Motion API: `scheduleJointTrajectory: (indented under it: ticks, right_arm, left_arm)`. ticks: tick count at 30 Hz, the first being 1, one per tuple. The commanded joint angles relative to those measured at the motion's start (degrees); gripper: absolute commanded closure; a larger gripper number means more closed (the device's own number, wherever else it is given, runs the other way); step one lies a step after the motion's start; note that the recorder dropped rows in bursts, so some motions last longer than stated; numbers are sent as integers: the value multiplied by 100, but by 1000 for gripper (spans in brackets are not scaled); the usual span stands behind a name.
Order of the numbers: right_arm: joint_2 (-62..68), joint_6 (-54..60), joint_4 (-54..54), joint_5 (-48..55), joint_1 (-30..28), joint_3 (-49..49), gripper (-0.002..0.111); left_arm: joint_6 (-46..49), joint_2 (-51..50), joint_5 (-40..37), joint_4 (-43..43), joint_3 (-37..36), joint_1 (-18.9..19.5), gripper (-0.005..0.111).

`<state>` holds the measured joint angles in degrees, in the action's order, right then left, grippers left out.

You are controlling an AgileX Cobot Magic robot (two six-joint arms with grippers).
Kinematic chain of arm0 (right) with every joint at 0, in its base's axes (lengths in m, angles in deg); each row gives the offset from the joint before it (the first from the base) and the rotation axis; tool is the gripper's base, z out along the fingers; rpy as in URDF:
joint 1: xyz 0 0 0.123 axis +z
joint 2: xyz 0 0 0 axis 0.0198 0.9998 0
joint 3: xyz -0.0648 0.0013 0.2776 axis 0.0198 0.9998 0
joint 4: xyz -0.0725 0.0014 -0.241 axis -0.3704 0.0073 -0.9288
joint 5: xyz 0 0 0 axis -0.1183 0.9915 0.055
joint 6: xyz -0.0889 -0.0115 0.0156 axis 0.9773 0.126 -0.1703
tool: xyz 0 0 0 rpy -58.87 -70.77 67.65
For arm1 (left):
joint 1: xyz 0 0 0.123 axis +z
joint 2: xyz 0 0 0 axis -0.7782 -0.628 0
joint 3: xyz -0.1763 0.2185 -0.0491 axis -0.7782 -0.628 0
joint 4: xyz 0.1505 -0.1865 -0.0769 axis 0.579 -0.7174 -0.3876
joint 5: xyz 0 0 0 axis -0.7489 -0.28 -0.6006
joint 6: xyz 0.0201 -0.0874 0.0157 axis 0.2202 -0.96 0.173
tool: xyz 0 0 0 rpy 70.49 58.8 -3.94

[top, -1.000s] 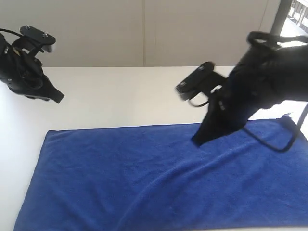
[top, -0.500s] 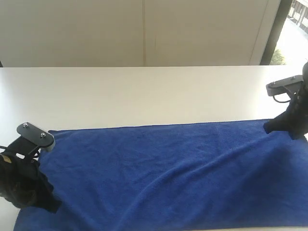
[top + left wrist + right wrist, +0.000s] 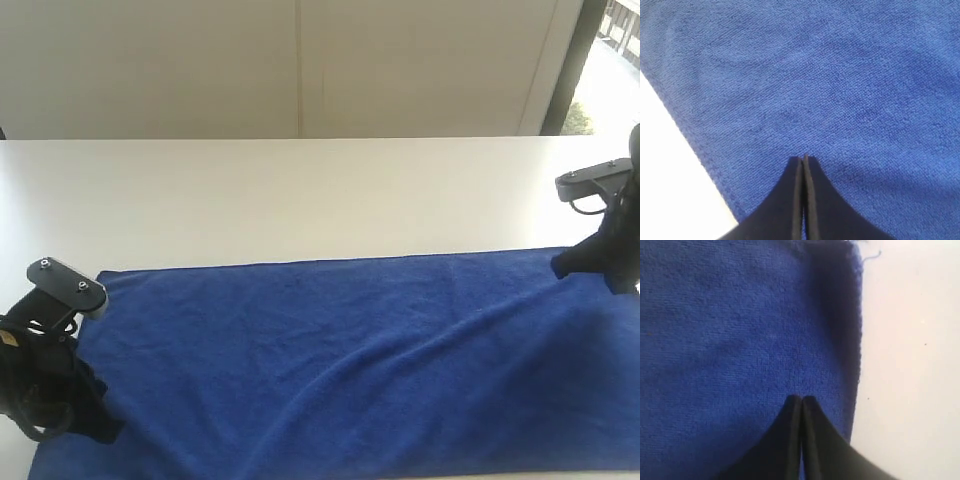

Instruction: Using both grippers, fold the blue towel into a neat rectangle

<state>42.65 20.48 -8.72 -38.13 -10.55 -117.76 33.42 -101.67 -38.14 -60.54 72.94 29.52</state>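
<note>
The blue towel (image 3: 340, 370) lies spread flat on the white table (image 3: 300, 200). In the exterior view it fills the lower half of the frame, from the lower left corner to the right edge. Its far edge runs almost straight across the middle of the picture, and a few soft wrinkles cross the cloth at the lower centre.

The left gripper (image 3: 103, 433) is at the lower left of the frame, with its tip over the towel, near the left short edge and close to the near corner. In the left wrist view its 2 fingers (image 3: 785, 200) are pressed together, with only a thin line between them and no cloth pinched. The tip points at blue cloth, just beside the border where the towel meets the bare table.

The right gripper (image 3: 560, 268) is at the right edge of the frame, at middle height, near the far right corner of the towel. Its 2 fingers (image 3: 780, 450) are also pressed together and hold nothing. The tip is over the cloth, close to the towel's edge. A loose thread (image 3: 872, 257) sticks out from the towel's corner onto the table.

The left tip is above the cloth, not touching it; I cannot tell whether the right tip touches the cloth.
</note>
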Motion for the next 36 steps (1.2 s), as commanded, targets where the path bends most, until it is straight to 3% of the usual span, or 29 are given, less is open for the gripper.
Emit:
scheduleJointTrajectory:
  ticks: [1,17,28,36]
  right_arm:
    - [145,43,-48,94,-45,-15,108]
    - [637,-663,-1115,246,-87,15,108]
    - [733,-690,-1227,177,-535,15,108]
    - [670,-854,-1227,298,-555,15,108]
  left_arm:
    - [18,59,-43,-60,-32,-44,107]
    - [18,59,-43,-60,-32,-44,107]
    - [18,59,-43,-60,-32,-44,107]
    - [18,59,-43,-60,-32,-44,107]
